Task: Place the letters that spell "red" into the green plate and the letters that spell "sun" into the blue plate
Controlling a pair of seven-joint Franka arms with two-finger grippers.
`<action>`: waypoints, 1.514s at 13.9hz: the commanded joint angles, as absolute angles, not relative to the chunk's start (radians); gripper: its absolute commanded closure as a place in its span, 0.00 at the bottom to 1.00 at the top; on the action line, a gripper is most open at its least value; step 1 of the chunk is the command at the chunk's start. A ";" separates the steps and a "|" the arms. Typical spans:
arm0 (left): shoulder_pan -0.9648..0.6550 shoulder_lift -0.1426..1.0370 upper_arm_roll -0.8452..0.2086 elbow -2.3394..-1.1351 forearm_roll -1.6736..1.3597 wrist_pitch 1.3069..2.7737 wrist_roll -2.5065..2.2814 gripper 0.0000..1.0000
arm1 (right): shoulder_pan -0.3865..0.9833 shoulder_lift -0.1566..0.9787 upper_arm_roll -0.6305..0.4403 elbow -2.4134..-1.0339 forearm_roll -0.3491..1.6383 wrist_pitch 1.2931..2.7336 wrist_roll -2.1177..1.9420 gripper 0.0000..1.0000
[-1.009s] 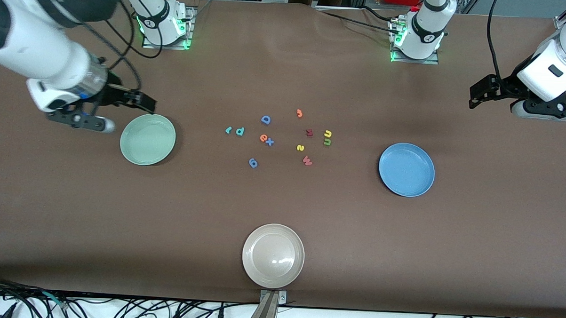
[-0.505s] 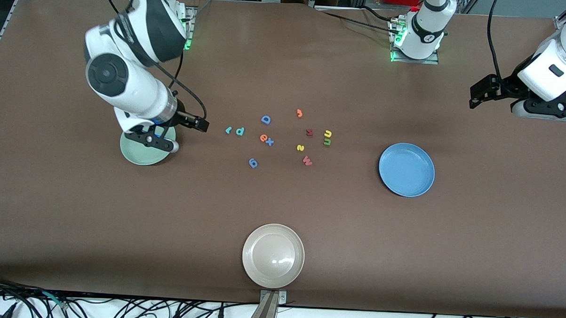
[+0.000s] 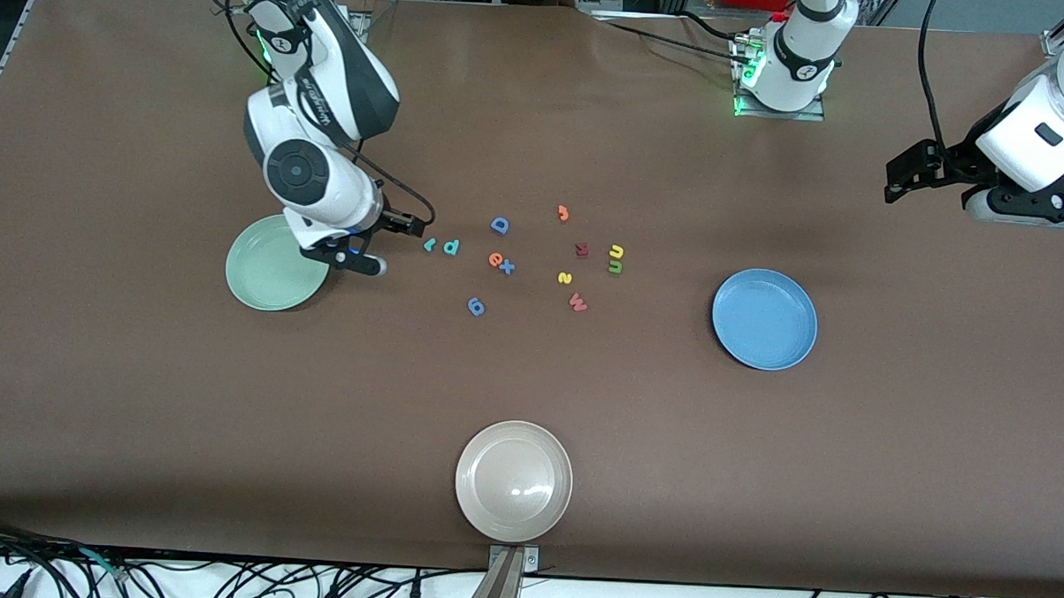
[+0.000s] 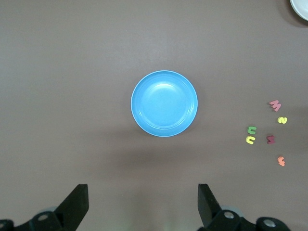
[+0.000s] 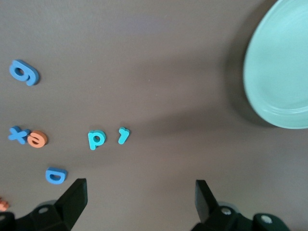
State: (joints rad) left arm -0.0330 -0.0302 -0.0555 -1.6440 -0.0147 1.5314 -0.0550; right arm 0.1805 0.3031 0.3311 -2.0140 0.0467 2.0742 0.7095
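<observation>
- A brown tabletop [image 3: 139, 391] carries scattered foam letters between the green plate [image 3: 263, 281] and the blue plate [image 3: 764, 319].
- The teal "r" [image 3: 429, 244], teal "d" [image 3: 451, 247] and orange "e" [image 3: 494, 260] lie flat in a loose row running toward the right arm's end.
- The yellow "s" [image 3: 565, 278] and the stacked "n"/"u" pair [image 3: 616, 259] lie nearer the blue plate.
- The right gripper [image 3: 408, 225] hangs just beside the "r", fingers spread, empty.
- The left gripper [image 3: 894, 181] waits, fingers apart, empty.

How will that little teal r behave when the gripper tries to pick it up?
The teal r lies flat on the table and looks thin, so it is probably very light and may slide if nudged. It seems to be foam, so likely soft rather than fragile. Being flat, it should not roll.
</observation>
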 commanded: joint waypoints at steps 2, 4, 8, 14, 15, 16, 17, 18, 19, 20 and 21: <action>-0.046 0.026 -0.060 -1.620 -0.052 1.520 -0.066 0.00 | 0.182 0.339 0.330 -2.144 0.044 2.281 0.718 0.01; -0.061 0.072 -0.061 -1.621 -0.086 1.519 -0.060 0.00 | 0.190 0.382 0.330 -2.143 0.045 2.301 0.754 0.01; -0.124 0.193 -0.067 -1.641 -0.117 1.589 -0.084 0.00 | 0.236 0.452 0.327 -2.137 0.046 2.394 0.802 0.01; -0.253 0.279 -0.095 -1.798 -0.118 1.834 -0.244 0.00 | 0.235 0.480 0.322 -2.140 0.044 2.431 0.804 0.05; -0.262 0.279 -0.101 -1.842 -0.139 1.877 -0.274 0.00 | 0.235 0.477 0.321 -2.140 0.044 2.428 0.804 0.05; -0.271 0.273 -0.119 -1.886 -0.152 1.934 -0.293 0.00 | 0.233 0.471 0.319 -2.140 0.044 2.427 0.804 0.05; -0.275 0.272 -0.139 -1.922 -0.152 1.984 -0.317 0.00 | 0.233 0.466 0.315 -2.138 0.044 2.422 0.804 0.05; -0.275 0.276 -0.164 -1.945 -0.152 2.027 -0.362 0.00 | 0.233 0.466 0.314 -2.140 0.043 2.422 0.805 0.05; -0.276 0.281 -0.185 -1.962 -0.152 2.060 -0.406 0.00 | 0.233 0.466 0.314 -2.141 0.043 2.422 0.805 0.11; -0.278 0.290 -0.205 -1.974 -0.146 2.081 -0.438 0.00 | 0.233 0.468 0.314 -2.141 0.043 2.422 0.804 0.19; -0.279 0.298 -0.213 -1.982 -0.140 2.095 -0.452 0.00 | 0.233 0.468 0.314 -2.141 0.043 2.422 0.805 0.20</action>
